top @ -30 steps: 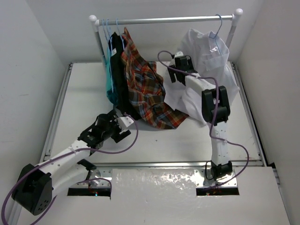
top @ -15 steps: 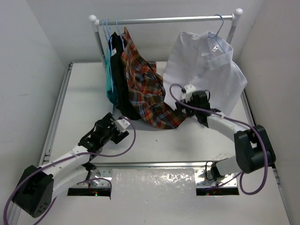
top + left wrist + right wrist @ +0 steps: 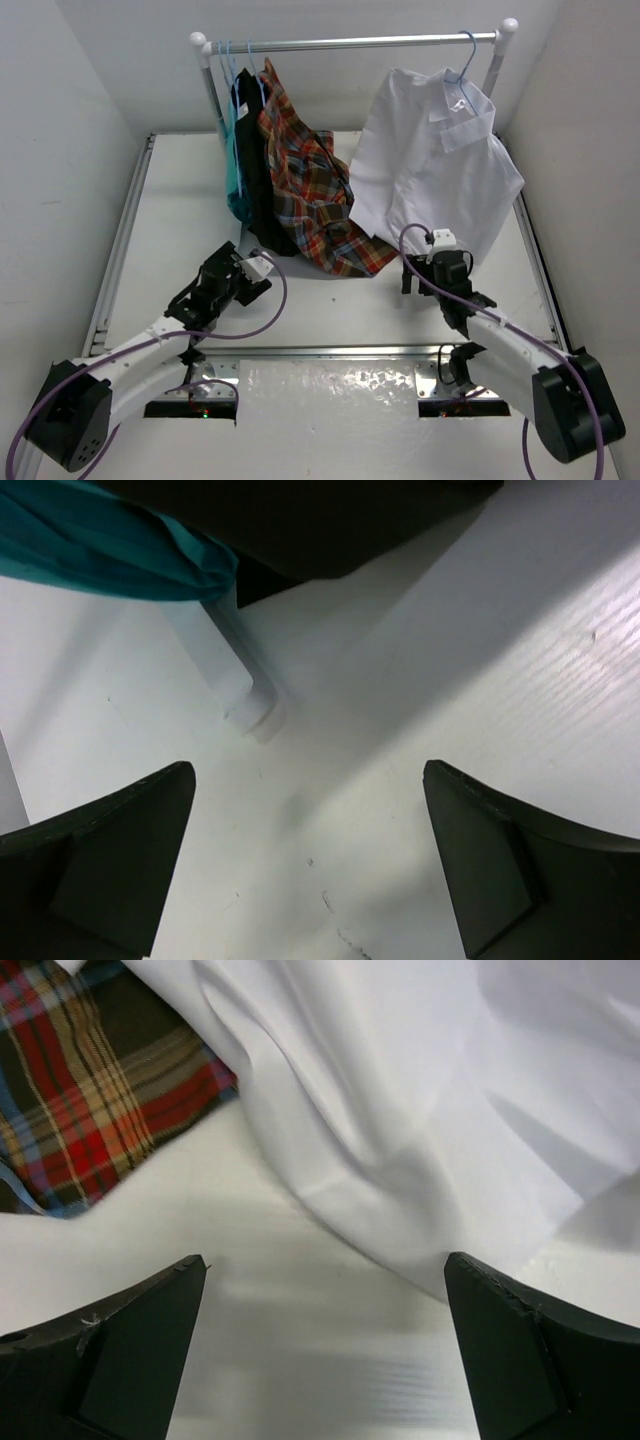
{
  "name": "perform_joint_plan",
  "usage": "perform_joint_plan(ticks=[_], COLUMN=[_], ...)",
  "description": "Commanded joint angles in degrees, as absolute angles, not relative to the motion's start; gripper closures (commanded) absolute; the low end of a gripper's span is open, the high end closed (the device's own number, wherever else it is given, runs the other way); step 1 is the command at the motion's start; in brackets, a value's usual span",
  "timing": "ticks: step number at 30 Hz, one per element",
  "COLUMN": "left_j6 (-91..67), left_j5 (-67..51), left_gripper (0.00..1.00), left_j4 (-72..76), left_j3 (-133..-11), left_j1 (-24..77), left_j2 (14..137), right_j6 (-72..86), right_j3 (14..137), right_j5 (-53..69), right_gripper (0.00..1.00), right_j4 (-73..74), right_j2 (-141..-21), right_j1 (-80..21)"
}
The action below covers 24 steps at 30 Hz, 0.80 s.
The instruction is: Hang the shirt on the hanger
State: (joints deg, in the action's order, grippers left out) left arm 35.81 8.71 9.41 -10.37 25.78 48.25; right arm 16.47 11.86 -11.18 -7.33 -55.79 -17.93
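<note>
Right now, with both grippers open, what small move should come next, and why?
Probably draw the right gripper back toward its base. The shirt hangs on the hanger, hooked over the rail, so the job looks done. Both it and the left gripper are open and empty, and the right one sits close to the shirt's hem.

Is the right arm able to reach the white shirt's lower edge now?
Probably yes: hem of the shirt lies just ahead of the right arm, jaws open, only bare table between.
</note>
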Motion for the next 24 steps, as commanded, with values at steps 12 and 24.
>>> perform_joint_plan(ticks=[12,24], left_j6=[34.63,34.45], left_j5=[9.22,9.14], left_gripper=[0.04,0.04], left_j4=[9.84,9.58], left_j3=[-10.46,-10.19], left_j1=[25.14,25.14], left_j2=[47.73,46.76], right_j6=[22.41,22.41], right_j3=[3.87,1.67], right_j5=[-16.7,-16.69], right_gripper=[0.01,0.01], right_j4=[-7.56,-8.88], right_j2=[-47.37,-43.86], right_j1=[-18.19,-18.19])
